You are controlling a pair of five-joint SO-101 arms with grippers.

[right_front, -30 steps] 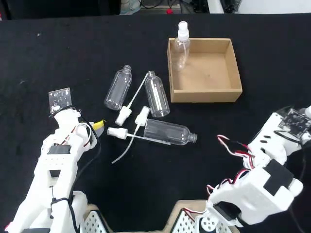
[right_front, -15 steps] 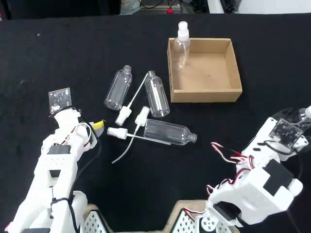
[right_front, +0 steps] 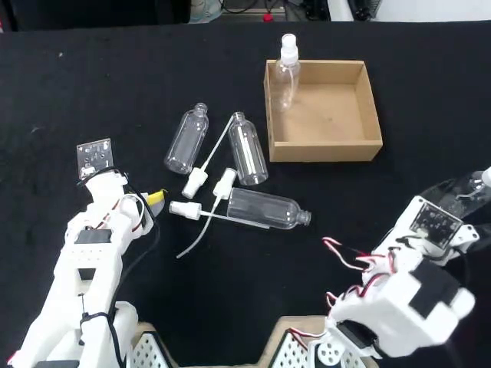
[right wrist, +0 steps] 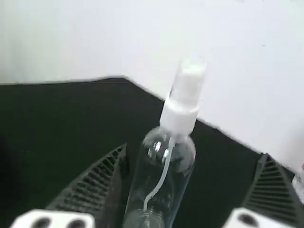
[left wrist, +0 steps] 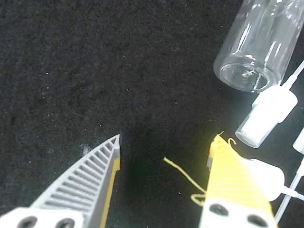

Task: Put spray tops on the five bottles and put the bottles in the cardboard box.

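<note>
- High view: the cardboard box (right_front: 326, 149) sits on the far half of the table (right_front: 92, 69). One capped bottle (right_front: 287, 75) stands upright in its far-left corner, and most of its floor is open.
- Left of the box, three open bottles (right_front: 248, 148) lie on their sides with three loose spray tops (right_front: 195, 182) among them. The bottle nearest the box stays apart from its front wall.
- The left arm (right_front: 92, 245) is at the near-left, with the left hand (right_front: 154, 199) just beside the spray tops. The right arm (right_front: 406, 291) is at the near-right, and the fifth bottle (right_front: 460, 188) stands upright by the table's right edge. A broad black stretch of table separates this arm from the cluster.
- Left wrist view: the left hand (left wrist: 168, 137) is spread over bare table (left wrist: 71, 57). One open bottle's base (left wrist: 259, 42) and two spray tops (left wrist: 266, 116) lie just past its yellow finger.
- Right wrist view: the right hand (right wrist: 194, 152) is spread, with the fifth bottle (right wrist: 161, 180) between its fingers and the bottle's spray top (right wrist: 183, 102) fitted. The bottle sits close to one finger, with a clear gap to the other. The table (right wrist: 47, 133) ends just behind it.
</note>
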